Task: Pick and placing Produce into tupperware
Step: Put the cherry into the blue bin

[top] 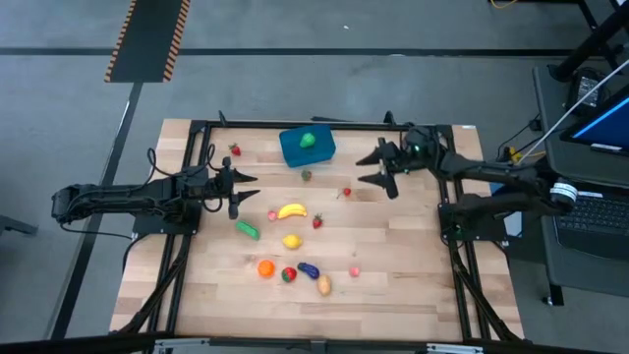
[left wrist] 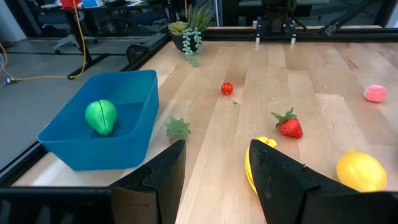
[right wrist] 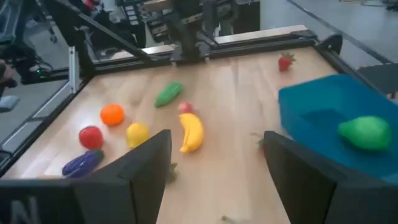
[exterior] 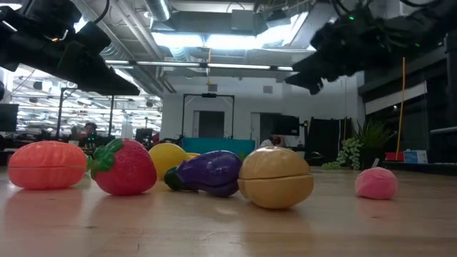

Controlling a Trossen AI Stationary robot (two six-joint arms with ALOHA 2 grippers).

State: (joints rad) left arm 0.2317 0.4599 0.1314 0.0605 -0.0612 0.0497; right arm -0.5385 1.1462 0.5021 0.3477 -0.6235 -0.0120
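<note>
- In the middle of the high view, a pale wooden table (top: 393,265) sits inside a black frame, on grey floor with a striped hazard mat (top: 147,39) beyond it.
- Blue box (top: 307,147) rests near the far edge, with one green pepper (top: 309,140) inside.
- Scattered mid-table: banana (top: 292,210), lemon (top: 292,241), cucumber (top: 247,229), orange (top: 265,267), eggplant (top: 309,270), potato (top: 323,285), several strawberries.
- Left gripper (top: 239,187) hovers above the table's left side, fingers apart, holding nothing.
- Right gripper (top: 381,167) hovers right of the box, fingers spread wide and empty.
- A potted plant (left wrist: 189,34) stands at the table's edge.
- Behind, the low view shows an open workshop with ceiling lights and ducts.
</note>
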